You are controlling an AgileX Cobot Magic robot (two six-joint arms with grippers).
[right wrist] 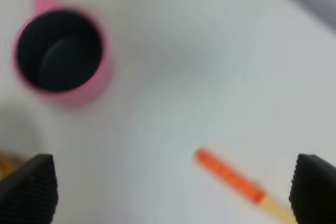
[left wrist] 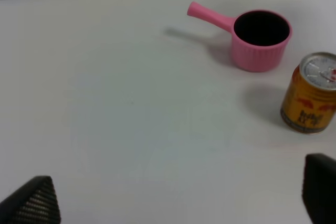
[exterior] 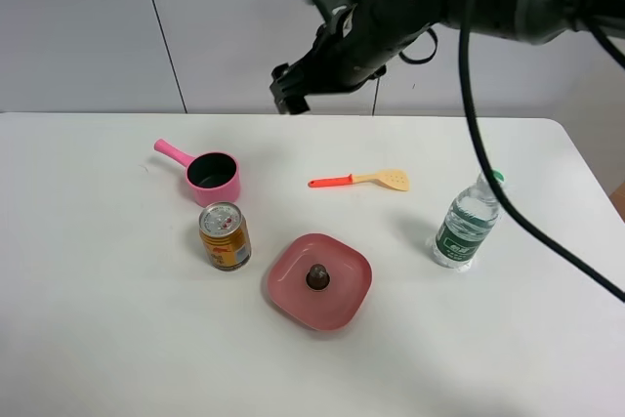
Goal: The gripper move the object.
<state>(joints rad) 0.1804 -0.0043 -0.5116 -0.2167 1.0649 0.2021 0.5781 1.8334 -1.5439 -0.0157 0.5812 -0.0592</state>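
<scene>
The object [exterior: 318, 275] is a tiny dark dome-shaped knob resting in the middle of a pink square plate [exterior: 288, 292] at the front centre of the white table. My right gripper [exterior: 289, 88] hangs high above the table's back, well away from the object. In the right wrist view my right gripper [right wrist: 172, 190] is open and empty, with both fingertips [right wrist: 29, 187] wide apart. My left gripper [left wrist: 176, 200] is open and empty over bare table; it is out of the exterior view. The object is not in either wrist view.
A pink saucepan [exterior: 213, 178] [left wrist: 261, 38] [right wrist: 60, 56] stands left of centre, with a gold drink can [exterior: 225, 236] [left wrist: 311, 100] just in front of it. An orange-handled spatula [exterior: 361, 180] [right wrist: 231, 177] lies at centre back. A water bottle [exterior: 467, 224] stands at the right.
</scene>
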